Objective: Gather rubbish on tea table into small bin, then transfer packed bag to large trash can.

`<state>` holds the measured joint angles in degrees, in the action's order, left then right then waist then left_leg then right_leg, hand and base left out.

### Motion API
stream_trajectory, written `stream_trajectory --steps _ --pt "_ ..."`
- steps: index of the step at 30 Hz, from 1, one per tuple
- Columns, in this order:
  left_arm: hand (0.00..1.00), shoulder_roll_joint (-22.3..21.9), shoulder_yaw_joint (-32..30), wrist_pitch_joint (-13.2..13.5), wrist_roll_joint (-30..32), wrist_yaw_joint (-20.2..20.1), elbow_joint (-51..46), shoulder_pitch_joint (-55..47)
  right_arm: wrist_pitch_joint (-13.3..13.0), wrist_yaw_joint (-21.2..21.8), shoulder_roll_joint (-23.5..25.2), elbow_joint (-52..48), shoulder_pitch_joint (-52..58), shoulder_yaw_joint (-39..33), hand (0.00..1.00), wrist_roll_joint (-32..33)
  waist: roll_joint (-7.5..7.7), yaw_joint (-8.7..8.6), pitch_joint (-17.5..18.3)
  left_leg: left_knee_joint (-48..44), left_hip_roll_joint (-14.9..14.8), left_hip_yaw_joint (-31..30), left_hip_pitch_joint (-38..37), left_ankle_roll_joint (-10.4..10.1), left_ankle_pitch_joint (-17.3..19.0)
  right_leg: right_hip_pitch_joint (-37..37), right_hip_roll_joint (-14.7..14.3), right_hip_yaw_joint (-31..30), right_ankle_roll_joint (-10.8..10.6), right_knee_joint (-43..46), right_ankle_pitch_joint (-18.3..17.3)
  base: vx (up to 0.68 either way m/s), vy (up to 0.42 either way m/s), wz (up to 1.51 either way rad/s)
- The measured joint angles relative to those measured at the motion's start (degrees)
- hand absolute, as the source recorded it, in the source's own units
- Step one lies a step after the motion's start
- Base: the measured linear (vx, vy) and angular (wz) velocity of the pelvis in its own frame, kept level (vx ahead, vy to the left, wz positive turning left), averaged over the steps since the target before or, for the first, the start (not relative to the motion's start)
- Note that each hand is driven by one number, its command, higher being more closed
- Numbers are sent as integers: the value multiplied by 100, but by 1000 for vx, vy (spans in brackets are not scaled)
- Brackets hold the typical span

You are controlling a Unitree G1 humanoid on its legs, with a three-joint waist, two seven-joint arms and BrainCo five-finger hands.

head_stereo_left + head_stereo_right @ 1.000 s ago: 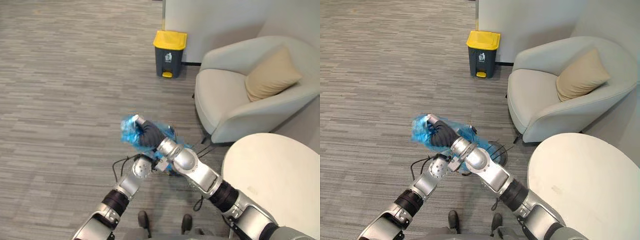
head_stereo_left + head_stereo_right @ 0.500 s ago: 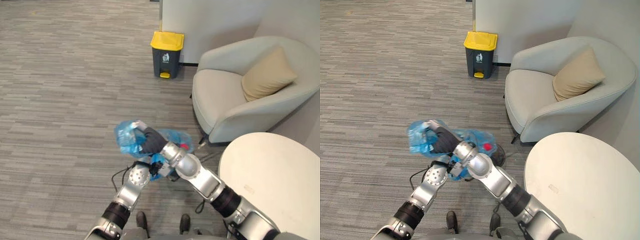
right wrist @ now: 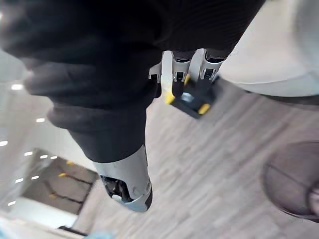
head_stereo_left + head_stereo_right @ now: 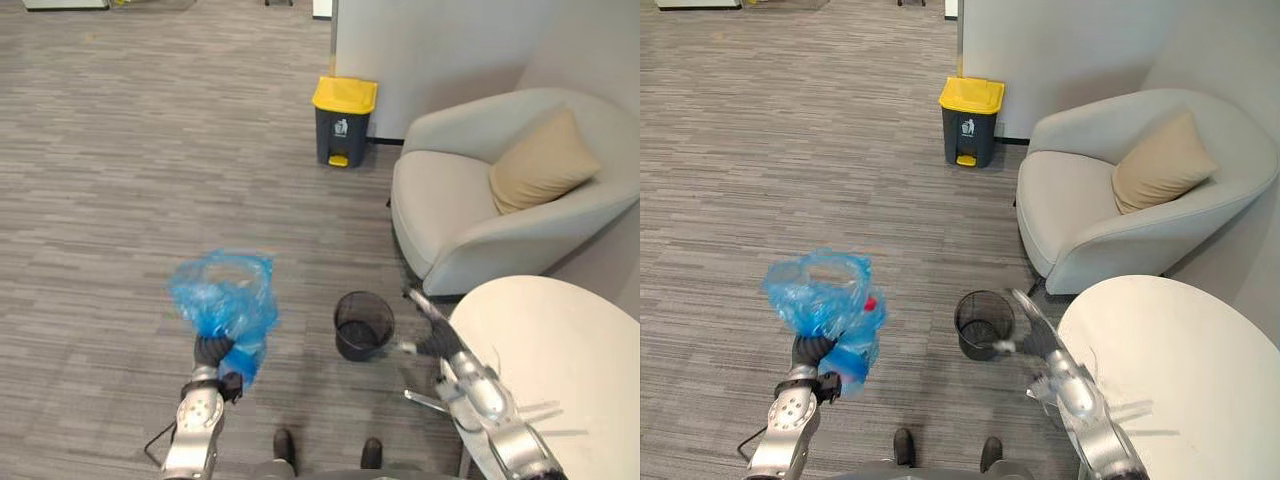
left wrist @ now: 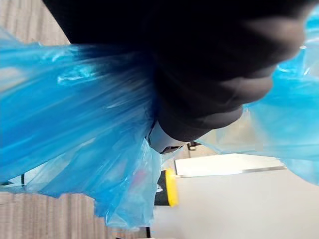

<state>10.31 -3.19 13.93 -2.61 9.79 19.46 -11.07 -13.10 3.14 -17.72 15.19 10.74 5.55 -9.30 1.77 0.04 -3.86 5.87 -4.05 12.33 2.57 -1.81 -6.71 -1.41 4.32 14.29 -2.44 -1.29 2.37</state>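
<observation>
**Bag in one hand, clear of the small bin**

The right robot hand [image 3: 124, 59] has let go and drawn back toward the worktop [image 4: 560, 350] at 4 o'clock, fingers [image 3: 174, 74] loose and empty. The left robot hand [image 4: 210, 352] alone clamps the gathered neck of the blue bag [image 4: 225, 300], now at 9 o'clock of the small bin [image 4: 364, 325]. Packing looks done. The carry to the large trash can [image 4: 344, 122] at 12 o'clock remains. The right eye view shows a red item [image 4: 869, 305] inside the bag, which is unclear in the left eye view.
</observation>
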Motion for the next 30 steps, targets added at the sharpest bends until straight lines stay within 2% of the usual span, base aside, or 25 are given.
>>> stream_trajectory --steps 3,7,9,11,12,13,14,15,16,19,21,22,23,24,25,26,27,28,30 --pt "100 -35 -255 -4 -34 -176 366 -295 91 63 335 948 74 -580 0 355 -31 -93 17 1 15 -105 38 2 5 23 39 113 -16 6 -41 43 24 24" --pt "100 -186 -552 -64 -241 -382 776 -596 236 17 565 1716 102 -1203 0 843 -150 -72 9 -2 99 -172 98 56 44 15 117 212 -76 66 -113 41 30 16" --pt "100 -304 -658 -110 -330 -453 834 -693 247 -135 646 1786 183 -1305 0 990 -191 -75 -19 -39 135 -310 133 82 65 6 198 393 -122 278 -284 40 33 52" --pt "100 -340 -658 -119 -357 -479 824 -720 247 -284 769 1769 304 -1396 0 1112 -125 -24 -61 -295 193 -450 350 183 178 -62 377 783 -174 678 -568 62 22 84" --pt "100 -338 -662 -121 -356 -480 811 -724 246 -328 824 1744 291 -1398 0 1133 -83 51 -104 -488 207 -333 490 181 330 -110 453 895 -189 822 -643 44 33 90" --pt "100 -359 -662 -134 -354 -483 797 -735 243 -397 883 1708 309 -1403 0 1150 -41 65 -121 -797 85 232 686 218 546 -107 531 1169 -251 850 -677 49 19 84" --pt "100 -379 -661 -135 -352 -486 793 -730 243 -431 893 1710 312 -1409 0 1150 -25 54 -135 -980 -17 580 779 300 595 -103 600 1310 -229 844 -694 130 88 117" --pt "100 -432 -656 -144 -351 -488 789 -683 246 -453 887 1713 319 -1436 0 1151 -38 32 -204 -1393 -278 1218 916 387 701 -79 676 1543 -221 926 -772 133 91 91" --pt "100 -450 -656 -151 -350 -488 788 -637 249 -462 894 1713 303 -1455 0 1150 -62 89 -265 -1559 -347 1431 958 377 793 -68 714 1580 -276 993 -810 141 133 74" --pt "100 -456 -653 -192 -347 -485 815 -694 247 -503 1000 1711 -17 -1461 0 1146 -48 202 -370 -2085 -336 1381 1228 368 1233 -64 829 1667 -416 1057 -899 119 95 23" --pt "100 -466 -640 -202 -346 -480 813 -663 269 -573 1070 1813 -209 -1460 0 1150 -15 263 -420 -2659 -302 1355 1404 371 1759 -52 1037 1674 -592 1268 -1108 165 183 9" --pt "100 -457 -634 -207 -346 -481 807 -666 297 -576 1083 1834 -237 -1461 0 1150 12 260 -435 -2792 -278 1361 1411 379 1902 -45 1129 1668 -614 1424 -1194 202 171 7" --pt "100 -441 -597 -225 -350 -480 793 -670 335 -593 1107 1820 -238 -1476 0 1152 83 259 -496 -2962 -203 1341 1345 386 2186 -94 1332 1524 -512 2003 -1340 237 160 11" --pt "100 -444 -505 -237 -350 -477 792 -676 351 -609 1091 1815 -235 -1490 0 1153 57 231 -555 -3034 -143 1240 1235 427 2335 -384 1526 1147 -278 2844 -1302 338 201 28" --pt "100 -396 -358 -236 -347 -477 784 -671 356 -647 1108 1818 -191 -1487 0 1153 -19 156 -604 -3015 -109 1086 1051 523 2429 -970 1556 421 -27 3994 -1223 323 176 38" --pt "100 -322 -286 -235 -346 -480 770 -640 357 -653 1146 1830 -172 -1485 0 1152 -87 69 -653 -2987 -103 972 999 526 2464 -1183 1438 148 -114 4353 -1354 382 127 61" --pt "100 -195 -231 -235 -346 -477 762 -549 360 -661 1233 1839 -133 -1486 0 1152 -41 -6 -696 -2846 -81 800 798 540 2510 -1458 1125 -135 -195 4600 -1639 404 57 64" --pt "100 -94 -201 -233 -344 -473 761 -504 360 -662 1296 1840 -78 -1471 0 1152 -67 -69 -776 -2687 -43 669 574 510 2544 -1710 886 -218 -175 4555 -1788 417 36 62" --pt "100 -25 -185 -233 -334 -475 766 -407 358 -663 1296 1844 -12 -1463 0 1152 -56 -210 -788 -2487 34 481 242 404 2633 -2110 610 -215 -221 4194 -1832 452 -5 65"
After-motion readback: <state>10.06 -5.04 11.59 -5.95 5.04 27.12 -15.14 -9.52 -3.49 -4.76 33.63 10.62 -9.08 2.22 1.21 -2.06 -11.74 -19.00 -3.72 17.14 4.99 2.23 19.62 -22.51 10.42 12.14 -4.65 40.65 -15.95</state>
